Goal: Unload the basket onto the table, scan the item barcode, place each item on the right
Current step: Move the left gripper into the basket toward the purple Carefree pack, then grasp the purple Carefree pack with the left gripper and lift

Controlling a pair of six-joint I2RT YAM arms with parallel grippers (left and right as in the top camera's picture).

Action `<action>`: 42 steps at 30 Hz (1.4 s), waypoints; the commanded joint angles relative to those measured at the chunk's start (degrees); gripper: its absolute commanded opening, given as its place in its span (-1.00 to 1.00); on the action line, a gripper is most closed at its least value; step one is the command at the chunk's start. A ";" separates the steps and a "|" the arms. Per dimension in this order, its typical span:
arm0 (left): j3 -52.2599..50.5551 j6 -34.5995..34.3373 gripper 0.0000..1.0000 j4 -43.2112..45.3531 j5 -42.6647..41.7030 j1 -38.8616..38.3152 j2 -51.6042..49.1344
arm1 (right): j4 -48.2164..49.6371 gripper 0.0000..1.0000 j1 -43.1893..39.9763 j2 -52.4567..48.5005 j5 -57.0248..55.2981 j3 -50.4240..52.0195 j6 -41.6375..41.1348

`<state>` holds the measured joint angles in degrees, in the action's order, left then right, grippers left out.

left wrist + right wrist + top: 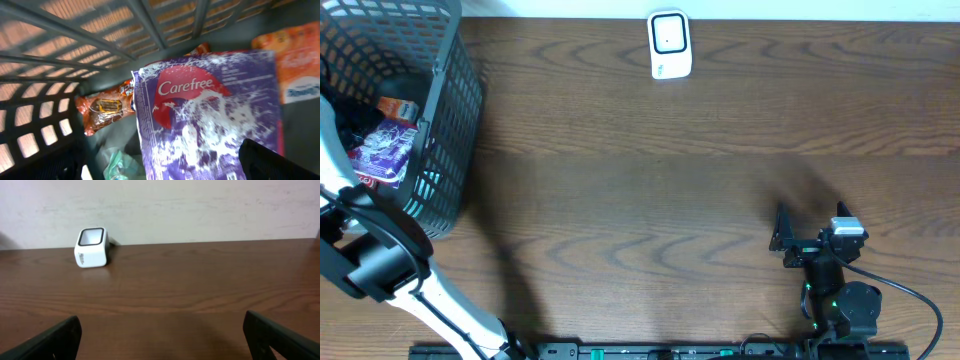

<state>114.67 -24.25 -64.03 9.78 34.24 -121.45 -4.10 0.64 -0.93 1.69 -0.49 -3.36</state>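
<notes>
Two arms, two jobs not yet begun. The step in hand looks like the pick: no item has reached the scanner [670, 45], which stands alone at the far edge of the table [650, 200], centre.

- Left arm reaches into the grey mesh basket [445, 120] at the far left. The left gripper [160, 172] hangs with jaws spread wide just over a purple Carefree packet [210, 120]; one dark finger [275, 160] shows at the packet's right edge. Nothing is clamped.
- The packet lies flat, printed face up, on top of the other goods: a brown-orange snack wrapper [105, 107] to its left, an orange pack [295, 60] to its right, something pale green [120, 167] near the lower edge.
- No barcode shows on the upper face; it is probably underneath.
- Right gripper [160, 340] sits low at the near right, jaws apart and empty, facing the scanner from well away.

Judgement on the next move: lower onto the packet, pinch an edge or a fold of film, and lift it clear of the basket rim. The film looks slippery, and a flat-lying pack gives little to bite. The packet must then be turned so the code faces the scanner window.
</notes>
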 commanded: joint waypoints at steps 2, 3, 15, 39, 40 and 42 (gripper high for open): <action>-0.72 -1.81 0.96 -0.39 -0.44 -0.09 -3.26 | -0.15 0.98 -0.17 0.17 -0.09 0.17 0.66; -0.90 -1.81 0.96 -0.37 -1.16 -0.09 -3.63 | -0.15 0.99 -0.17 0.17 -0.09 0.17 0.66; -1.20 -1.77 0.81 -0.42 -5.60 -0.09 -5.55 | -0.15 0.99 -0.17 0.17 -0.09 0.17 0.66; -2.14 -0.90 -0.86 -4.50 -6.19 -0.09 1.29 | -0.15 0.98 -0.17 0.17 -0.09 0.17 0.66; -1.92 -0.94 -0.86 -4.37 -6.40 -0.09 2.75 | -0.13 0.99 -0.17 0.17 -0.09 0.17 0.66; -1.40 -0.96 -0.86 -3.43 -6.88 -0.09 6.69 | -0.15 0.99 -0.17 0.17 -0.09 0.17 0.66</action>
<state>112.40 -25.52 -67.83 3.49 34.24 -122.45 -4.10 0.64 -0.93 1.69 -0.49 -3.36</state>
